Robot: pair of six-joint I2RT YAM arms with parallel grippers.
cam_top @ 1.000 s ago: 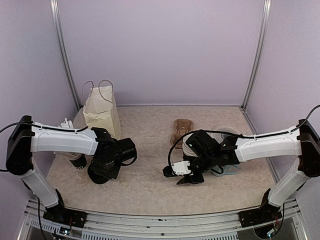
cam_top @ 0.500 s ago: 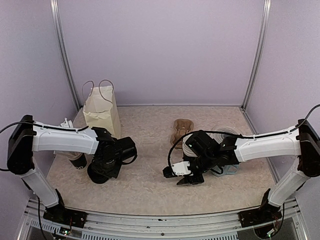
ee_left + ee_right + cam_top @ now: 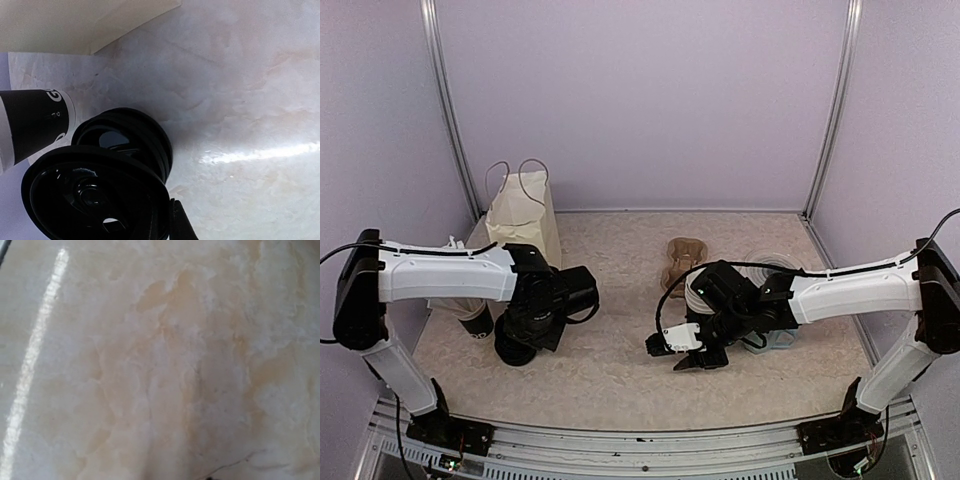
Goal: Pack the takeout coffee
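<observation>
Two black round lids fill the left wrist view: the near lid [image 3: 85,195], face-on with its sip hole low on the disc, and the far lid [image 3: 127,137] just behind it and partly overlapped by it. Both turn their tops toward the camera, so their axes run roughly along the line of sight. Any cup wall beneath them is hidden. One dark finger [image 3: 178,225] stands against the near lid's right rim. The jaws are gripping the lid. From above, the left gripper [image 3: 525,338] hangs fingers-down over that spot, at the left of the table [image 3: 610,380] and in front of the paper bag [image 3: 523,215]. The black paper cup [image 3: 30,125] crosses the wrist picture with its long axis left to right, with white lettering and a white band at its right end, just beside the far lid; whether they touch is unclear. In the top view the same cup [image 3: 475,322] appears to stand upright, just left of the gripper, its upper end under the arm. The right gripper [image 3: 692,358] sits low over bare table right of centre, in front of the cardboard carrier [image 3: 683,258]. Its wrist view shows only the marbled surface, so its jaw spacing cannot be read.
</observation>
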